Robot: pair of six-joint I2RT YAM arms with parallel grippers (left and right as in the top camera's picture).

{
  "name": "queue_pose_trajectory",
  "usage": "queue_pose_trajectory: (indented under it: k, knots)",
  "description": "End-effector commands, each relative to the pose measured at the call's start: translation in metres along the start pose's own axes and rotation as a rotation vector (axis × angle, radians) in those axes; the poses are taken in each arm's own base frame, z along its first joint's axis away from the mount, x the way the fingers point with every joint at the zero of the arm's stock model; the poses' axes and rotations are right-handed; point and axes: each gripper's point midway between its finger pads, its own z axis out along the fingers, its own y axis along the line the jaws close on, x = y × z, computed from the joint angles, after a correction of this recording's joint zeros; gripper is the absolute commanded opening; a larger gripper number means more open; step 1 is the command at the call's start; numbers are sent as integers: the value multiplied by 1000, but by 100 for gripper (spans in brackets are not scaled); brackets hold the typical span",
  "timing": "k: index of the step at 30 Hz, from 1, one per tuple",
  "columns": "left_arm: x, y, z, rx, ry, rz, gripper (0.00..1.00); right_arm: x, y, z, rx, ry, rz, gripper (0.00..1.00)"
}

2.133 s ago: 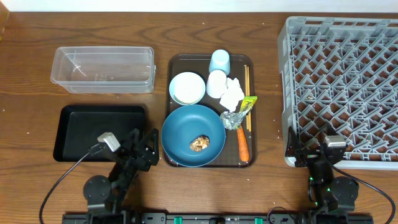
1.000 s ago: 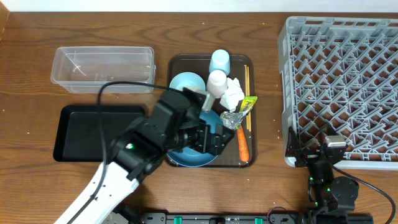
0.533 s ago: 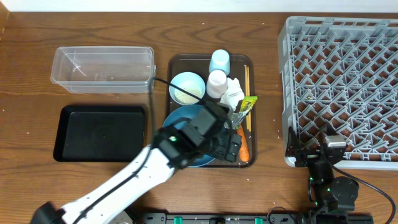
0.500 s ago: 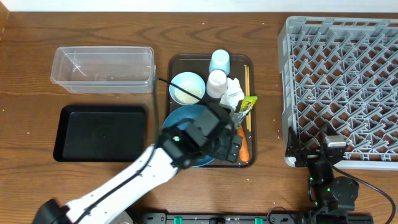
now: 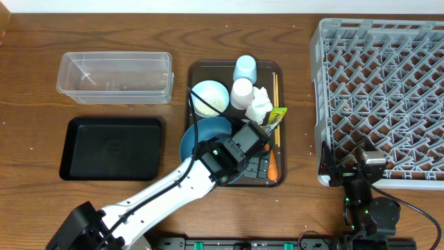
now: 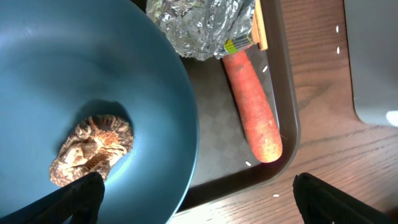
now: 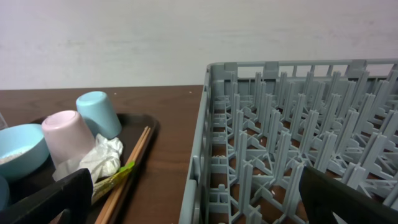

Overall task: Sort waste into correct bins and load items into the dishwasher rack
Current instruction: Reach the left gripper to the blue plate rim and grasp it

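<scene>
Clear plastic tub [image 5: 114, 76]: left part of the table, toward the far edge.
Black tray [image 5: 111, 148]: just in front of the tub, toward the near edge.
Brown serving tray [image 5: 234, 64]: middle of the table, carrying the dishes and the waste.
Dark-blue plate [image 5: 200, 136]: near left part of the serving tray, partly under the left arm.
Light-blue bowl [image 5: 209, 97]: just behind the plate, whitish inside.
Brown food lump [image 6: 93, 149]: lies on the plate.
Light-blue cup [image 5: 245, 68]: at the serving tray's far edge.
Pinkish-white cup [image 5: 242, 92]: just in front of the blue cup, beside the bowl.
Left fingers [image 5: 257, 168]: spread wide and holding nothing, low over the serving tray's near right corner. One is above the plate next to the lump, the other past the tray's right rim.
Crumpled tissue [image 5: 259, 105]: touching the pinkish cup's right side.
Crumpled foil [image 6: 205, 25]: between the plate's rim and the carrot's far end.
Green-yellow wrapper [image 5: 277, 116]: just right of the tissue.
Chopsticks [image 5: 275, 87]: along the serving tray's right rim.
Carrot [image 6: 254, 112]: lengthwise by that rim, between the left fingers but ungripped.
White rice grains [image 6: 247, 164]: a few loose beside the carrot.
Dishwasher rack [image 5: 385, 90]: far right corner of the table.
Right fingers [image 5: 350, 173]: released wide, holding nothing, at the rack's near left corner.
</scene>
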Motion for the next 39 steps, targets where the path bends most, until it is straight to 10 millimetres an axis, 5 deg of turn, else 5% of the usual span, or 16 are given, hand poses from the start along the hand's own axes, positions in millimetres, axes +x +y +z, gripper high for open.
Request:
queue_pose_trajectory:
  k: [1,4,13,23,39]
  knots:
    - [-12,-4,-2,-7,-36,12,98,0,-6,0,24,-4,-1,99]
    - [-12,-4,-2,-12,-34,140,98,0,-6,0,25,-4,-1,99]
    - [-23,8,1,-91,-89,144,98,0,-6,0,24,-4,-1,99]
    - [8,-12,41,-121,-15,235,98,0,-6,0,24,-4,-1,99]
    - [13,18,62,-268,10,219,88,0,-6,0,24,-3,-1,99]
